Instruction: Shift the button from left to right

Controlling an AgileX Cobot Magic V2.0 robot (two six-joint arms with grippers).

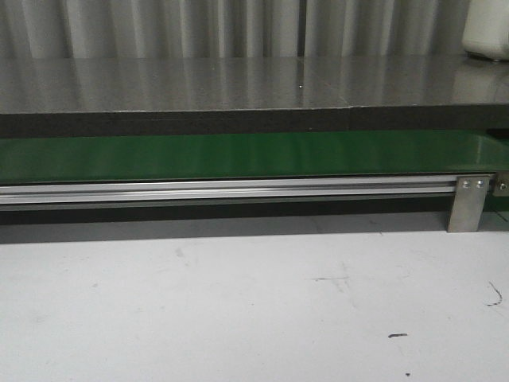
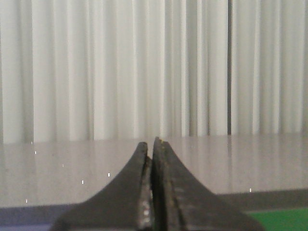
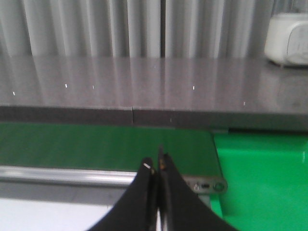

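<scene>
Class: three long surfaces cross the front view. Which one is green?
The conveyor belt, the middle band above the aluminium rail. The glossy grey counter behind it and the scuffed white table in front are not green.

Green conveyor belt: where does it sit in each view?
Front view: green conveyor belt runs as a full-width band across the middle, above the aluminium rail.
Left wrist view: only a green sliver at the lower right corner.
Right wrist view: wide band above the shut right hand.
Shared landmark: grey shelf.
</scene>
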